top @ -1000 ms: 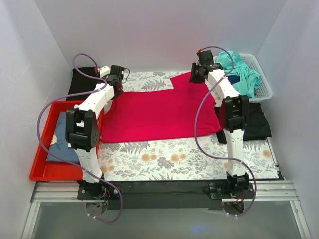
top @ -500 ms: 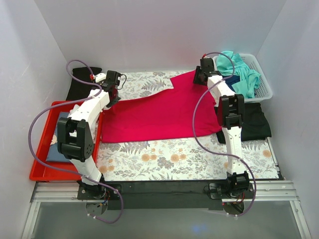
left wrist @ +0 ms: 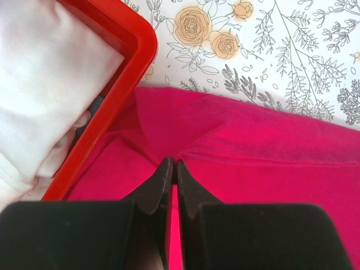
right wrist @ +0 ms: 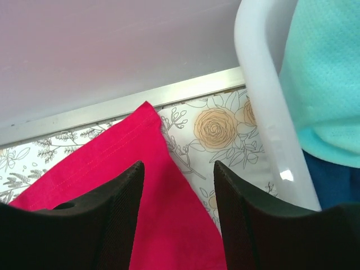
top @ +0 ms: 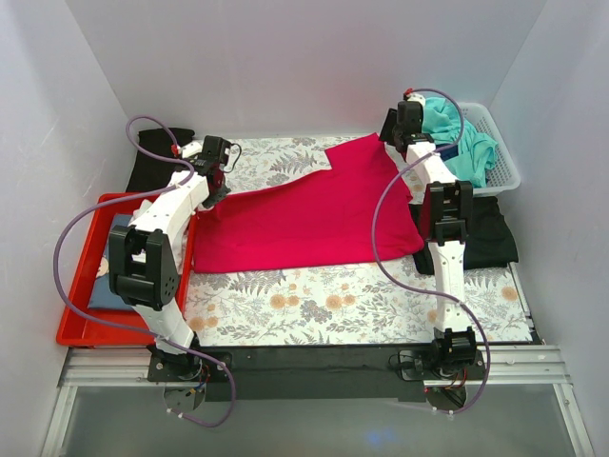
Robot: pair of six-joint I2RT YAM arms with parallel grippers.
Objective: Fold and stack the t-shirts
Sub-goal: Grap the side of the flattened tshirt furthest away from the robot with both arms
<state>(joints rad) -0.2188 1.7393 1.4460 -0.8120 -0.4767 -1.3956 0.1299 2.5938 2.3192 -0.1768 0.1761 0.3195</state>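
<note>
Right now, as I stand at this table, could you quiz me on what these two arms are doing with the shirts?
1. True or false: the right gripper is clamped on the crimson t-shirt.
2. Where does the teal t-shirt lie? A) in a cardboard box B) in the white basket C) in a metal bucket
3. What is the left gripper pinching?
Key: 1 false, its fingers stand apart; 2 B; 3 the crimson t-shirt.

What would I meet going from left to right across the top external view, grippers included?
red tray → left gripper → crimson t-shirt → right gripper → white basket
</note>
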